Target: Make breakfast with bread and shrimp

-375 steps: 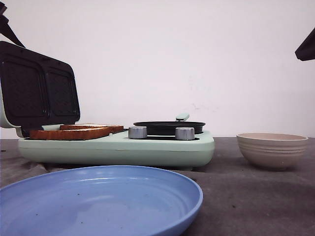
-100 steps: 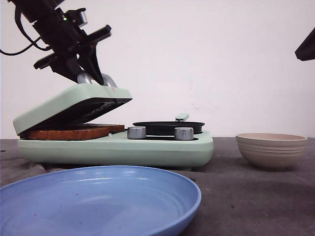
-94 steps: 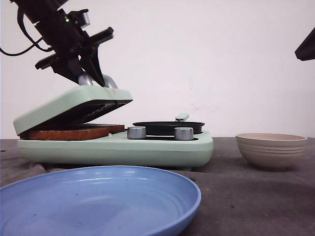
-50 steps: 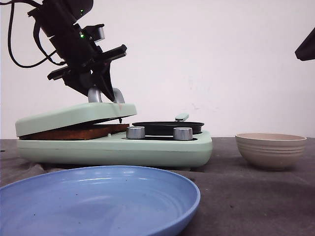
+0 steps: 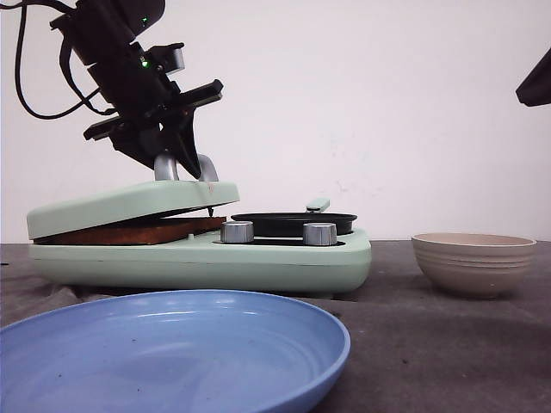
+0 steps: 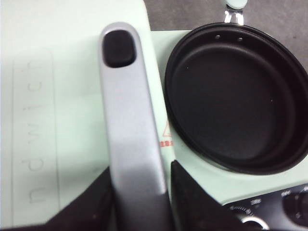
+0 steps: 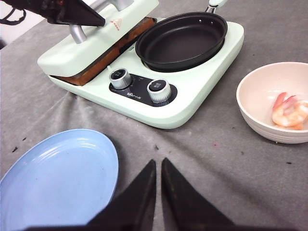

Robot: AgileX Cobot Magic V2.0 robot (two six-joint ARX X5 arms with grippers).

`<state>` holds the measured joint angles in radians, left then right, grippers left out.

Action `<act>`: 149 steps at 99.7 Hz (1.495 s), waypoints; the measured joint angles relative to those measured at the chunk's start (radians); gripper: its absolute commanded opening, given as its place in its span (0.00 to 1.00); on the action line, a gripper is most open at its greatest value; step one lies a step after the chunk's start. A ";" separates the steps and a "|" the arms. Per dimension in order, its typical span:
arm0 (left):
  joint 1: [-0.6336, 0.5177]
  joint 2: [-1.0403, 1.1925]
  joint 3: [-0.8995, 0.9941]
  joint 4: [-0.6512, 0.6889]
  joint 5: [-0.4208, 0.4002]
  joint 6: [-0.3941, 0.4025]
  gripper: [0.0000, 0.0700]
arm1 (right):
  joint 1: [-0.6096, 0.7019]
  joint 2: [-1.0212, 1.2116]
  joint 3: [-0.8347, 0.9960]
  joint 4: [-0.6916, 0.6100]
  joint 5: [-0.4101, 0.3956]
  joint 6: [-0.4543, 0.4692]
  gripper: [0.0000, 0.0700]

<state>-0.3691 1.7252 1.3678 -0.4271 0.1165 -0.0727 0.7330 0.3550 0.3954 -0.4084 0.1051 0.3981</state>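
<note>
The bread [image 5: 129, 231] lies in the mint-green sandwich maker [image 5: 258, 258], its brown crust showing under the nearly closed lid [image 5: 129, 202]; the right wrist view shows that crust [image 7: 94, 72] too. My left gripper [image 6: 139, 192] is shut on the lid's silver handle [image 6: 130, 120], above the lid in the front view [image 5: 191, 168]. The shrimp [image 7: 290, 111] lies in the beige bowl [image 7: 250, 103]; the front view hides it. My right gripper [image 7: 158, 161] hangs shut and empty over the grey cloth, between plate and bowl.
A black pan [image 5: 293, 222] with a mint handle sits on the maker's right half, behind two silver knobs [image 5: 320, 233]. A large blue plate [image 5: 172, 344] lies at the front left. The bowl [image 5: 473, 262] stands to the right of the maker.
The lid stood open 3.8 s ago with my left gripper just above it. My left gripper took the handle and lowered the lid onto the bread; nothing has moved in the last half second.
</note>
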 measured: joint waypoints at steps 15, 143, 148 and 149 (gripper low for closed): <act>0.003 0.010 0.000 -0.026 -0.001 0.067 0.47 | 0.000 0.000 0.000 0.000 0.000 0.000 0.01; 0.077 -0.346 0.106 -0.071 0.097 0.082 0.62 | 0.000 0.000 0.000 0.058 0.000 0.000 0.01; 0.083 -0.366 0.106 -0.078 0.097 0.082 0.62 | 0.000 0.000 0.000 0.058 0.000 0.000 0.01; 0.084 -0.370 0.106 -0.079 0.098 0.082 0.62 | 0.000 0.000 0.000 0.058 0.000 0.000 0.01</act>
<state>-0.2848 1.3556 1.4738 -0.5064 0.2142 0.0090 0.7330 0.3550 0.3954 -0.3500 0.1047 0.3981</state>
